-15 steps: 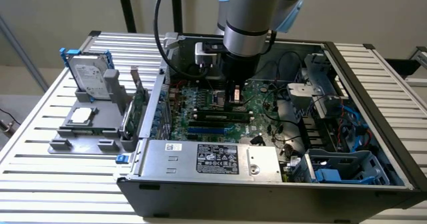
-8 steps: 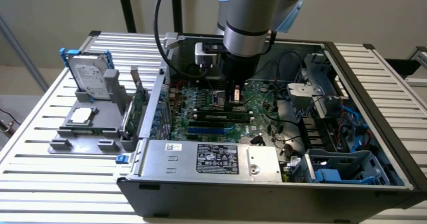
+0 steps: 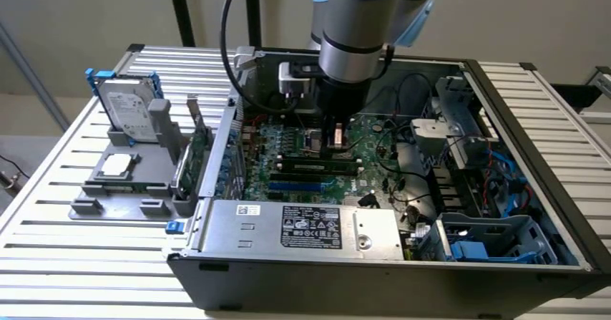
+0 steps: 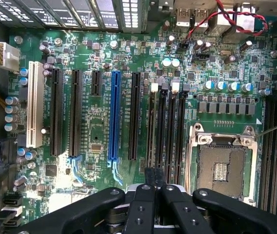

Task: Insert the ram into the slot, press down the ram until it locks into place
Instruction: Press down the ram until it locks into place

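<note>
In the exterior view the ram [image 3: 315,166], a thin green stick with black chips, stands on edge in one black slot [image 3: 286,167] on the motherboard. My gripper [image 3: 334,142] hangs just above the ram's end toward the exterior view's right; whether it touches the ram I cannot tell. In the wrist view the gripper [image 4: 153,174] is shut, its two black fingertips [image 4: 148,176] pressed together with nothing visible between them. They sit over the row of parallel black slots [image 4: 172,126] with pale end latches [image 4: 176,87]. Seen edge-on there, the ram is hard to pick out.
The open computer case [image 3: 534,155] surrounds the motherboard, with a power supply [image 3: 305,227] at the front, cables [image 3: 411,155] and a drive cage [image 3: 487,238]. An empty CPU socket [image 4: 221,165] lies beside the slots, and a blue socket [image 4: 113,117] further off. A grey fixture [image 3: 124,170] holding a hard drive stands outside the case.
</note>
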Motion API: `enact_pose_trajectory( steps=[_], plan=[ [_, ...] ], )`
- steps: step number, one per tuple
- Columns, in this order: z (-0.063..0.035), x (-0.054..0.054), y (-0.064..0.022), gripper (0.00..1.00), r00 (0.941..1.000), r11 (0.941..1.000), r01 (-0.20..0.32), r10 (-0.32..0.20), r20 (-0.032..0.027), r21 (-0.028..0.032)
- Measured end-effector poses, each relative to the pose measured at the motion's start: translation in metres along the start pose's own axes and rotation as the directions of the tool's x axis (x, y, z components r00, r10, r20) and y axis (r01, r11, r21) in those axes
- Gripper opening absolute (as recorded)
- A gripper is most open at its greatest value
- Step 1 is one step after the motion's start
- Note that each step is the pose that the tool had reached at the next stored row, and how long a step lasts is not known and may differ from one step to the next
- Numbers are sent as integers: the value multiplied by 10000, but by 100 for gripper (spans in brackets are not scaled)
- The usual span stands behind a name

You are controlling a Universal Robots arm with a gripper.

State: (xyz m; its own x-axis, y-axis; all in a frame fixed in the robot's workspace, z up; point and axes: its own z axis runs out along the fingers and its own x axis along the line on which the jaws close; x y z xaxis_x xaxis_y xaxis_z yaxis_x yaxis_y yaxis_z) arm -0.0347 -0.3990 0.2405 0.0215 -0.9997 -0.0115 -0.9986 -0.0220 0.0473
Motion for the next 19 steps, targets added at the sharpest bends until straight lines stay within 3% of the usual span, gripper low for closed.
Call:
enact_pose_trajectory(
  steps=[19],
  plan=[
    [155, -36, 26, 11, 10000, 10000, 0, 0, -21, -3]
  ],
)
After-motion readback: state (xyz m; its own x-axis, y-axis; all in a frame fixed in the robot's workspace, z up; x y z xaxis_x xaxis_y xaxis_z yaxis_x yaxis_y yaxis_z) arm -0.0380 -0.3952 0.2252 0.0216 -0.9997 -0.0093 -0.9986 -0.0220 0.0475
